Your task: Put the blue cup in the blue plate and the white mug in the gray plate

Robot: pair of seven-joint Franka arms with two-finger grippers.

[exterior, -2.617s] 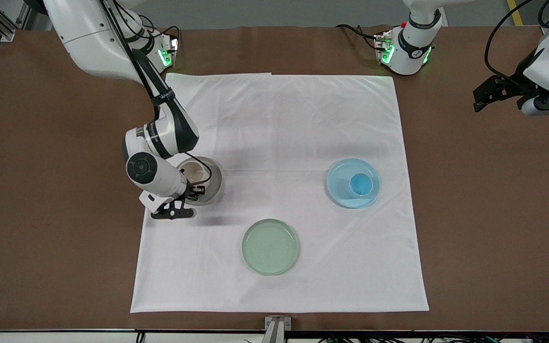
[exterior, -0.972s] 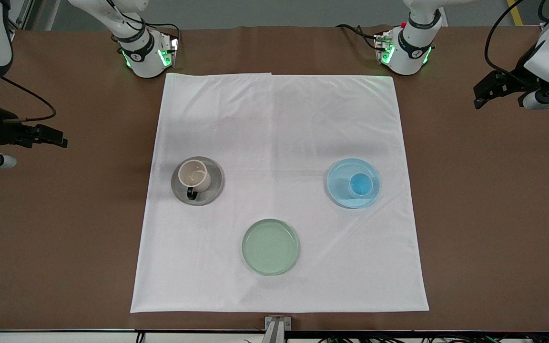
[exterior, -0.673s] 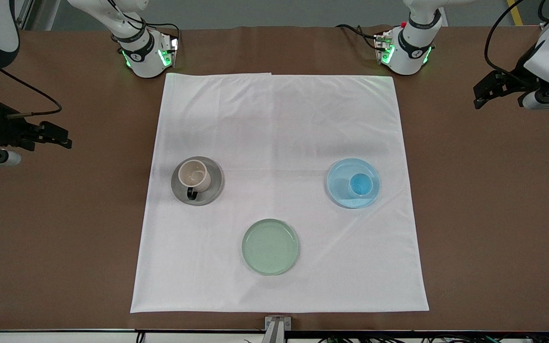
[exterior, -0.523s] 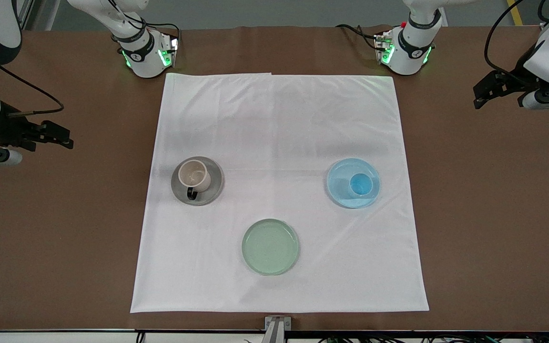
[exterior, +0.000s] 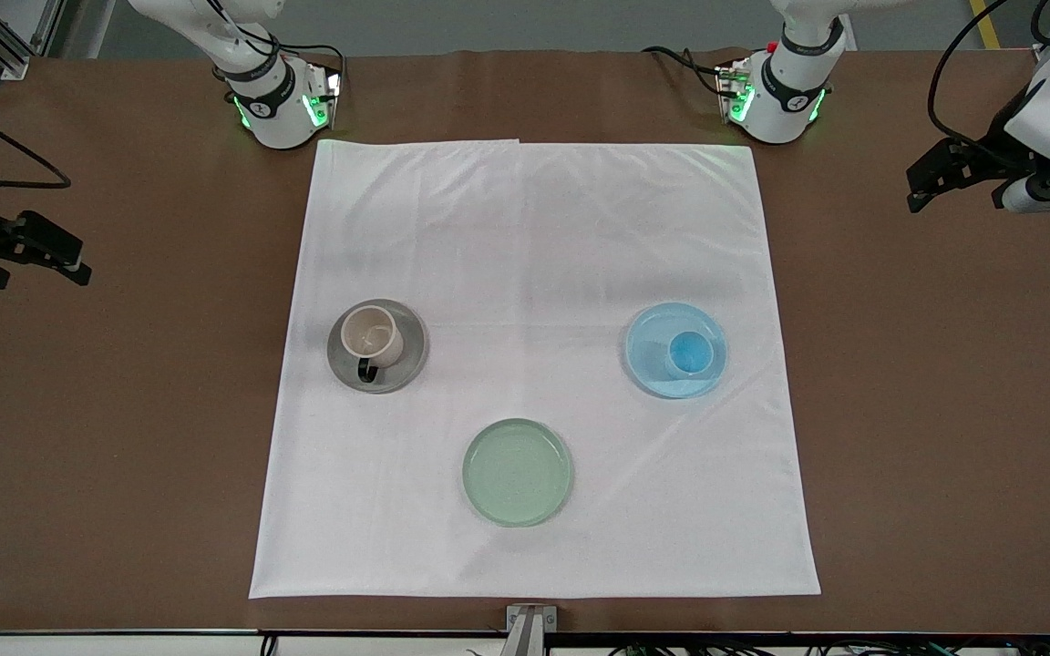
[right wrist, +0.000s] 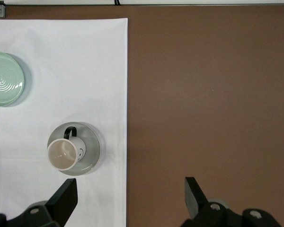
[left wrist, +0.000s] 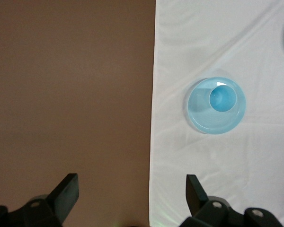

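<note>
From my end the mug sits in the gray plate and the cup in the blue plate. Left gripper and right gripper hang over the surface's opposite ends, fingers wide, holding nothing.

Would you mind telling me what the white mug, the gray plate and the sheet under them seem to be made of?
White mug: likely glazed ceramic, smooth cream body with a dark handle.
Gray plate: perhaps glass or plastic; its rim looks slightly translucent.
White cloth: thin fabric, showing creases and folds.
</note>
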